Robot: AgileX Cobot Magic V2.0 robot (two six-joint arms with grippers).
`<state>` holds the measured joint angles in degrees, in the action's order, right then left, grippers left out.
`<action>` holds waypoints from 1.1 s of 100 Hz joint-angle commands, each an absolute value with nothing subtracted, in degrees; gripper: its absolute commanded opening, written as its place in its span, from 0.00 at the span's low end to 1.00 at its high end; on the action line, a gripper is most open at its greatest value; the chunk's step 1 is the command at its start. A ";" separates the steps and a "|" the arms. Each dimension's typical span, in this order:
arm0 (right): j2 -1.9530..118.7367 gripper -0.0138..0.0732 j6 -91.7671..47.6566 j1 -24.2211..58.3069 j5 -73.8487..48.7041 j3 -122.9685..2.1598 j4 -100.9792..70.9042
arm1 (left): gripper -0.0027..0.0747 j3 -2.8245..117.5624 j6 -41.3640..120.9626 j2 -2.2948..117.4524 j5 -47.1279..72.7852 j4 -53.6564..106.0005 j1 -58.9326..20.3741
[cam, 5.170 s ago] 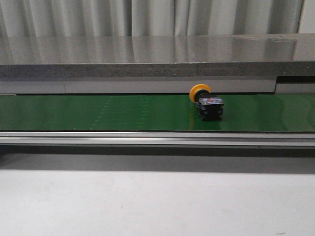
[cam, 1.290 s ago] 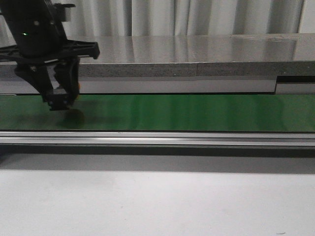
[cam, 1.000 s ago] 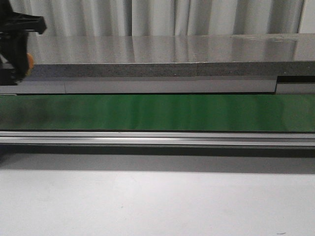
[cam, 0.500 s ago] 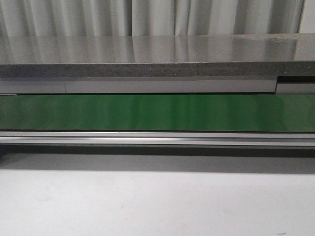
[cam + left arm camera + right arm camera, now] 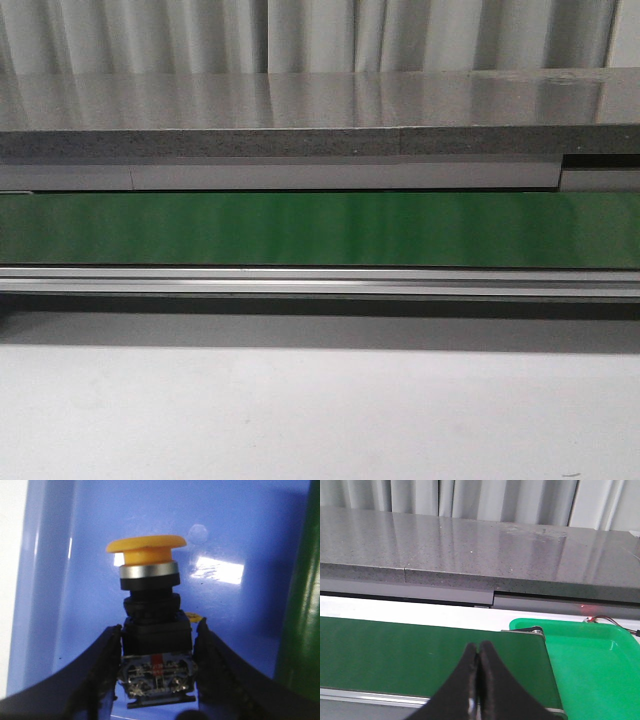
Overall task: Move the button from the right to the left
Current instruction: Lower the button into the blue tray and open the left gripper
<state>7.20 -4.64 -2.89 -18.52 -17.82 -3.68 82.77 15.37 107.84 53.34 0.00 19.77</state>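
Observation:
In the left wrist view the button (image 5: 150, 610) has a yellow mushroom cap (image 5: 146, 545) and a black boxy body. My left gripper (image 5: 159, 626) is shut on the body from both sides and holds it over a blue tray (image 5: 250, 530). I cannot tell whether the button touches the tray floor. My right gripper (image 5: 479, 647) is shut and empty above the green belt (image 5: 395, 650). The front view shows the belt (image 5: 320, 228) with no button and no gripper on it.
A green tray (image 5: 590, 660) stands at the belt's right end. The belt's edge (image 5: 300, 630) runs beside the blue tray. A grey stone ledge (image 5: 300, 110) runs behind the belt, and a metal rail (image 5: 320, 282) runs along its front.
The button lay on the belt right of centre. My left gripper then carried it leftward and out of the front view. The last two front frames show no difference.

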 commanded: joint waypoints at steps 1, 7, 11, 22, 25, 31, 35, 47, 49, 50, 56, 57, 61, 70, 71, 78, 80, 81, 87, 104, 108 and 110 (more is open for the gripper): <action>7.71 0.08 -4.47 -2.76 -14.63 -19.39 -3.11 | 0.28 84.50 15.90 107.69 51.39 0.30 19.57; 7.71 0.08 -4.47 -2.76 -14.63 -19.39 -3.11 | 0.28 84.50 15.90 109.22 50.97 0.00 19.57; 7.71 0.08 -4.47 -2.76 -14.63 -19.39 -3.11 | 0.28 84.50 15.90 110.26 50.82 -0.39 19.57; 7.71 0.08 -4.47 -2.76 -14.63 -19.39 -3.11 | 0.28 84.50 15.90 111.83 50.82 -0.80 19.57; 7.71 0.08 -4.47 -2.76 -14.63 -19.39 -3.11 | 0.29 84.50 15.99 112.09 50.82 -0.80 19.57; 7.71 0.08 -4.47 -2.76 -14.63 -19.39 -3.11 | 0.32 84.50 15.99 112.20 50.72 -0.80 19.57; 7.71 0.08 -4.47 -2.76 -14.63 -19.39 -3.11 | 0.37 84.50 15.99 112.20 50.29 -0.96 19.57; 7.71 0.08 -4.47 -2.76 -14.63 -19.39 -3.11 | 0.58 84.91 15.99 112.08 50.56 -2.39 19.67; 7.71 0.08 -4.47 -2.76 -14.63 -19.39 -3.11 | 0.61 84.92 15.99 112.08 50.70 -2.67 19.67; 7.71 0.08 -4.47 -2.76 -14.63 -19.39 -3.11 | 0.62 85.05 15.99 112.08 50.71 -2.64 19.67; 7.71 0.08 -4.47 -2.76 -14.63 -19.39 -3.11 | 0.67 85.03 15.99 111.85 50.95 -2.64 19.67; 7.71 0.08 -4.47 -2.76 -14.63 -19.39 -3.11 | 0.67 85.03 15.99 111.86 50.93 -2.64 19.67; 7.71 0.08 -4.47 -2.76 -14.63 -19.39 -3.11 | 0.67 85.06 15.99 111.82 50.93 -2.64 19.67; 7.71 0.08 -4.47 -2.76 -14.63 -19.39 -3.11 | 0.67 85.06 15.85 111.45 50.96 -2.53 19.67; 7.71 0.08 -4.47 -2.76 -14.63 -19.39 -3.11 | 0.67 85.06 15.72 111.34 51.07 -2.53 19.67; 7.71 0.08 -4.47 -2.76 -14.63 -19.39 -3.11 | 0.66 85.28 14.98 110.55 51.35 -2.26 19.56; 7.71 0.08 -4.47 -2.76 -14.63 -19.39 -3.11 | 0.65 85.40 14.42 110.20 51.48 -2.26 19.56; 7.71 0.08 -4.47 -2.76 -14.63 -19.39 -3.11 | 0.64 85.57 14.23 110.09 51.63 -2.26 19.56; 7.71 0.08 -4.47 -2.76 -14.63 -19.39 -3.11 | 0.57 86.20 13.00 108.82 51.90 -1.60 19.56; 7.71 0.08 -4.47 -2.76 -14.68 -19.39 -3.11 | 0.17 87.29 13.01 102.51 51.46 3.71 19.29; 7.71 0.08 -4.47 -2.76 -14.68 -19.39 -3.11 | 0.08 87.29 13.01 101.12 51.05 3.74 18.89; 7.71 0.08 -4.47 -2.76 -14.68 -19.39 -3.11 | 0.04 87.29 13.01 100.59 50.76 4.02 18.54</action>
